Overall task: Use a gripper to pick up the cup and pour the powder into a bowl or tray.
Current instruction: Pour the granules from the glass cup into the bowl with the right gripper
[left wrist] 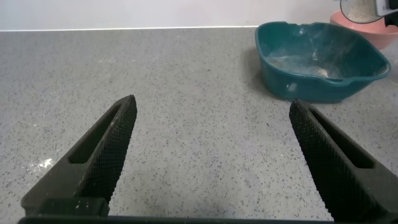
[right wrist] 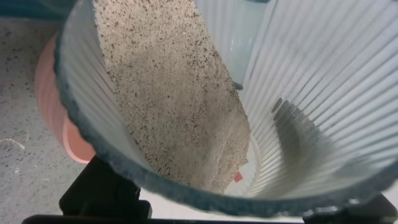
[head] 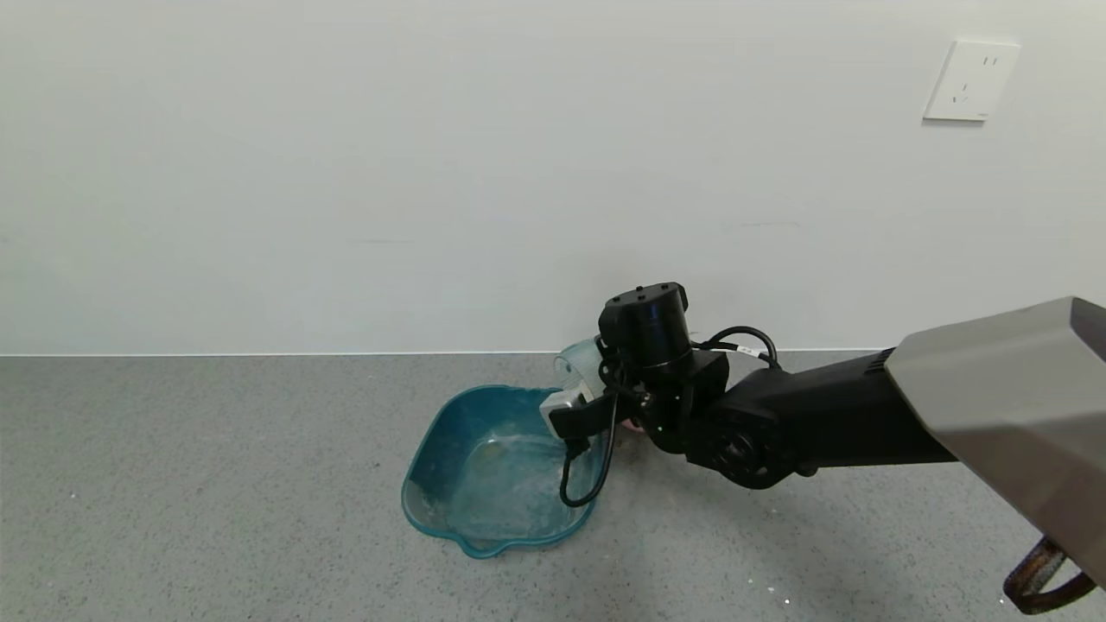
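The right gripper (head: 575, 406) pinched the tilted cup (head: 577, 366) in its jaws over the teal tray's (head: 432, 449) far right rim, powder (right wrist: 174, 93) banked inside. The left gripper (left wrist: 211, 155) hovered low above the table (head: 216, 484), jaws spread wide.

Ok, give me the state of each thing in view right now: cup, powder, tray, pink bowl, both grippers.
cup: held at the tray's edge, tilted.
powder: banked along the cup's lower wall, still inside.
tray: upright on the table, dusty whitish inside.
pink bowl: right of the tray, mostly hidden.
right gripper: shut on the cup.
left gripper: open, holding nothing, away from the tray.
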`<state>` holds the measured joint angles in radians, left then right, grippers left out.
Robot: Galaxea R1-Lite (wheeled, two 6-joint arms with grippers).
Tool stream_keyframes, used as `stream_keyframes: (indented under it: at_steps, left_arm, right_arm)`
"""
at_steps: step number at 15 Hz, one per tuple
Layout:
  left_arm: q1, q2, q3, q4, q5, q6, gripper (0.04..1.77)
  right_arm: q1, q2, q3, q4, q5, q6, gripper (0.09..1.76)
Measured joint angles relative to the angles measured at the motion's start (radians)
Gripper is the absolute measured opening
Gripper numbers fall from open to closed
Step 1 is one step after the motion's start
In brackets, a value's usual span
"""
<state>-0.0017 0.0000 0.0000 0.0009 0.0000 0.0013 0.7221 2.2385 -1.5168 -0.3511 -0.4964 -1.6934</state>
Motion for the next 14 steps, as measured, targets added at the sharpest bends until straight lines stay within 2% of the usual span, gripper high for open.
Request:
stream_keyframes:
  at_steps: [5, 14]
  left_arm:
    - [0.0, 0.0, 0.0, 0.0, 0.0, 0.0, 1.76]
    - [0.0, 0.0, 0.0, 0.0, 0.0, 0.0, 1.76]
  right_arm:
    - [0.004, -0.002, 0.001, -0.003, -0.007, -0.046, 1.35]
    - [0.033, 0.002, -0.01, -0.005, -0.084, -0.106, 1.35]
